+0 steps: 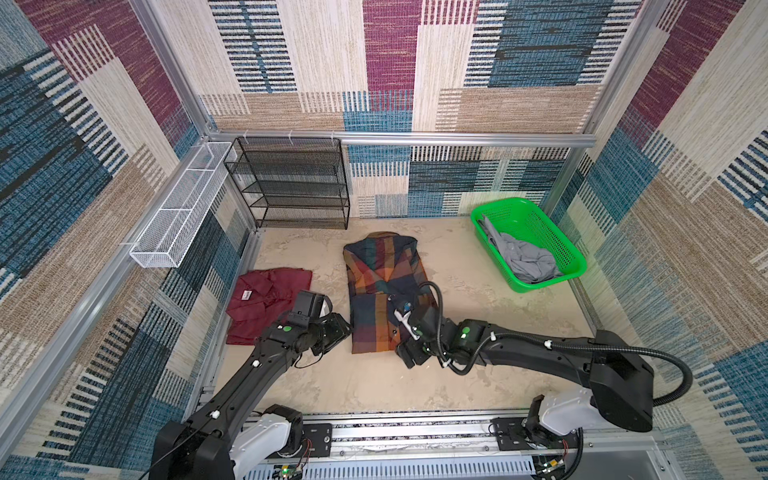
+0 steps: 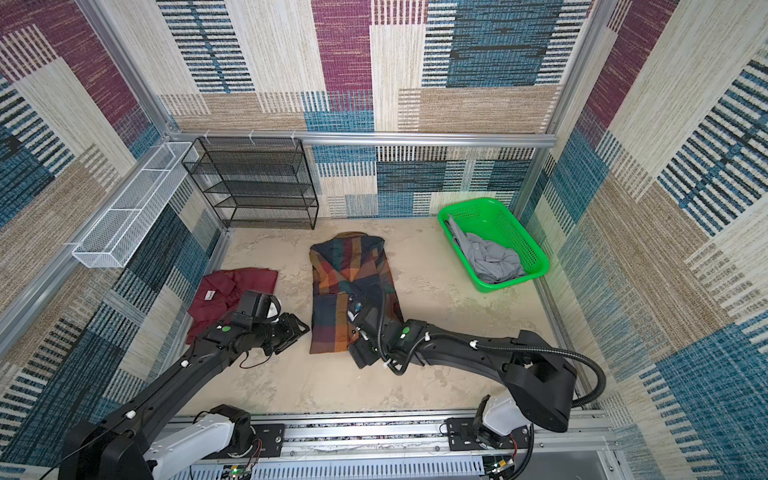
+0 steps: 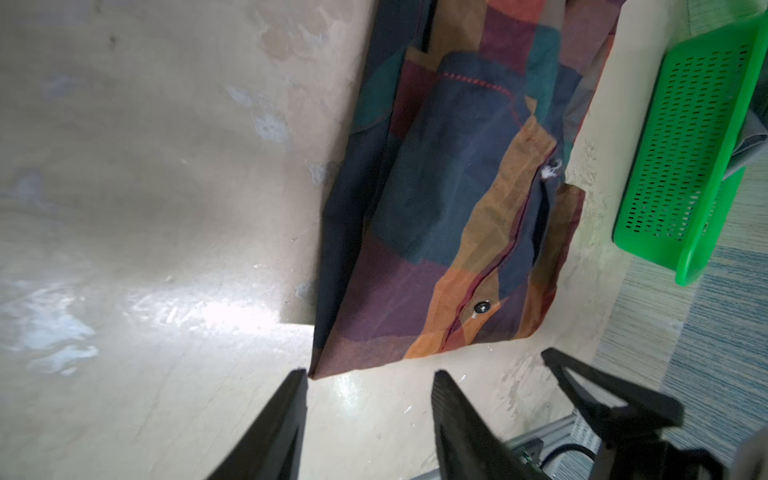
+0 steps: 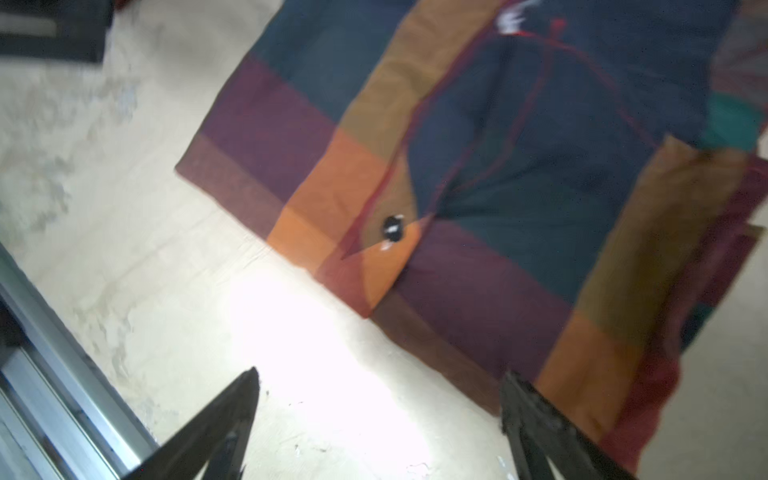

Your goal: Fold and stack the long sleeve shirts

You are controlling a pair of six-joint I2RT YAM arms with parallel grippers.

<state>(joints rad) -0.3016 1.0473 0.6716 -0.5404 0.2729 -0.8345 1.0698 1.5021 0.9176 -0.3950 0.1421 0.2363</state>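
The plaid shirt point(image 1: 386, 291) point(image 2: 353, 286) lies folded into a long strip mid-table, collar at the far end. My right gripper point(image 1: 402, 328) point(image 4: 381, 374) hovers open over its near right corner. One of its fingertips point(image 4: 515, 390) is at the hem of the plaid shirt point(image 4: 519, 166), and bare table shows between the jaws. My left gripper point(image 1: 338, 328) point(image 3: 370, 374) stands open just left of the plaid shirt's point(image 3: 449, 208) near left corner, holding nothing. The maroon shirt point(image 1: 266, 299) point(image 2: 232, 291) lies folded at the left, partly behind the left arm. The grey shirt point(image 1: 528, 257) point(image 2: 494, 257) is crumpled in the basket.
A green plastic basket point(image 1: 528, 226) point(image 3: 685, 145) stands at the far right. A black mesh rack point(image 1: 291, 183) is against the back wall, and a white wire basket point(image 1: 183, 208) hangs on the left rail. An aluminium rail point(image 1: 395, 432) runs along the near edge.
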